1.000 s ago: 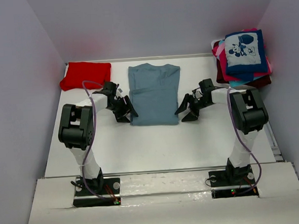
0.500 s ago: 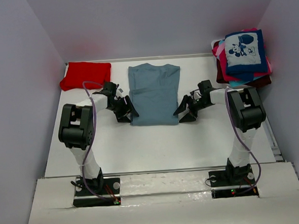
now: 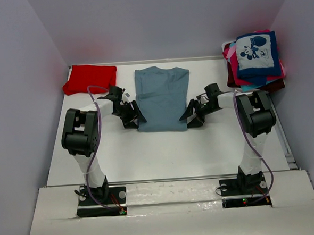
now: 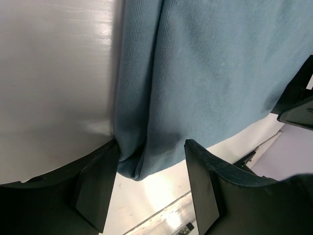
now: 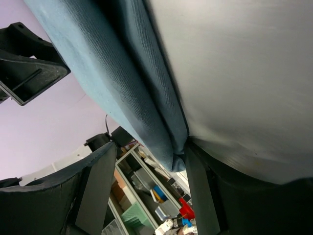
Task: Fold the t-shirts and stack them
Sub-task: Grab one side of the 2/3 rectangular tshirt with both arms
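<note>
We see the left end effector [image 3: 134, 118] barely shifted, open astride the near left corner of the grey-blue t-shirt [image 3: 162, 96] flat on the bench [image 3: 164, 149]; the right end effector [image 3: 192, 115] has slid inward, open astride its near right corner.

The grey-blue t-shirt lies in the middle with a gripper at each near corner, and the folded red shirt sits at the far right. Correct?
Not quite. The red shirt sits at the far left; the far right holds the stack of shirts. The top view shows it. The rest holds: the grey-blue t-shirt lies in the middle, with the left gripper and right gripper at its near corners.
</note>
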Robot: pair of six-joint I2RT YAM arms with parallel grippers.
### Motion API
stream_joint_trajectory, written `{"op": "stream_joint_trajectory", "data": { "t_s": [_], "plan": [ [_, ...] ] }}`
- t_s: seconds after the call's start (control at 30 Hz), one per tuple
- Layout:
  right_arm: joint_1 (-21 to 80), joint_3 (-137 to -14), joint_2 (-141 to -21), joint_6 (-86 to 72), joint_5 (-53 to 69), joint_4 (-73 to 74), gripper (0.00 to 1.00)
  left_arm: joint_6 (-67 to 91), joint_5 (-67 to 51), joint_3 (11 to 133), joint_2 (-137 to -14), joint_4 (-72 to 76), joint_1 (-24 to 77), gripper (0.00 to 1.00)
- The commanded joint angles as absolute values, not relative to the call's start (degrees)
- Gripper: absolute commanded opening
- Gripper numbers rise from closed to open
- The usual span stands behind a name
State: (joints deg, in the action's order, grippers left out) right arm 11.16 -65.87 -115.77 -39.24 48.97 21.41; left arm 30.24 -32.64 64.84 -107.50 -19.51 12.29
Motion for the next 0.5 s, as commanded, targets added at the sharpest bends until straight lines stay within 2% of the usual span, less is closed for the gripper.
{"op": "stream_joint_trajectory", "data": {
  "t_s": [0.0,0.2,0.3,0.47],
  "plan": [
    [12.3,-65.5,-119.7,-36.8,38.5,20.8,0.64,27.7,-28.4,62.1,-110.6,-20.3,12.5,0.66],
    [12.3,-64.3,-119.8,-37.0,38.4,20.2,0.59,27.4,-28.6,61.5,-110.6,-20.3,12.5,0.60],
    [12.3,-63.6,-119.9,-37.1,38.4,19.8,0.40,27.4,-28.4,61.1,-110.4,-20.6,12.5,0.52],
    [12.3,-63.1,-119.7,-37.3,38.6,19.5,0.31,27.5,-28.6,60.8,-109.6,-21.0,12.5,0.44]
  ]
}}
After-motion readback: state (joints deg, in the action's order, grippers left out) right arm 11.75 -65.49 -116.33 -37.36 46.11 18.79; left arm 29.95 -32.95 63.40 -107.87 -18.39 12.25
